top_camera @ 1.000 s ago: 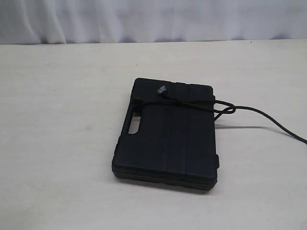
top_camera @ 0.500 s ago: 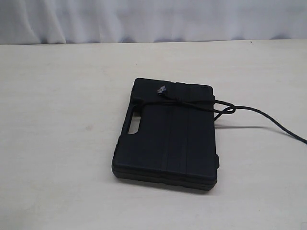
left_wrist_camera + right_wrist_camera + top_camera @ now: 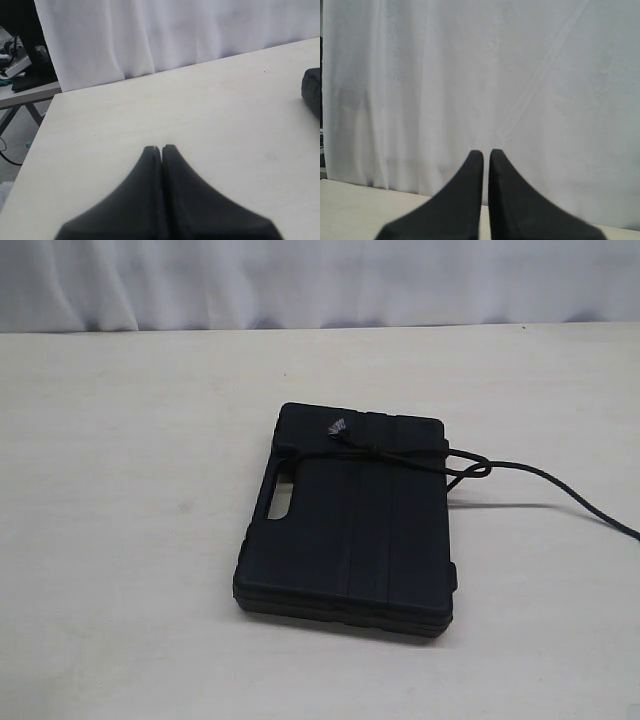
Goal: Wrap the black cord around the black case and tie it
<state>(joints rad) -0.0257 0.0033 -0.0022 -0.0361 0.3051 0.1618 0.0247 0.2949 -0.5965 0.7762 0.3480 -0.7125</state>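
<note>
The black case [image 3: 350, 540] lies flat in the middle of the table, its handle cutout [image 3: 277, 503] on the left side. The black cord [image 3: 400, 458] crosses the lid near the far end and is knotted there [image 3: 362, 448], with its frayed tip [image 3: 337, 426] lying on the lid. A narrow loop [image 3: 470, 468] sticks out past the case's right edge, and the rest trails off to the right. Neither gripper shows in the exterior view. My left gripper [image 3: 161, 148] is shut and empty over bare table, with a corner of the case [image 3: 312, 92] far off. My right gripper [image 3: 486, 152] is shut and empty, facing the curtain.
The pale table [image 3: 120, 490] stretches on all sides of the case. A white curtain [image 3: 300, 280] hangs behind its far edge. In the left wrist view the table's edge [image 3: 40, 130] shows, with clutter on another bench [image 3: 20, 65] beyond it.
</note>
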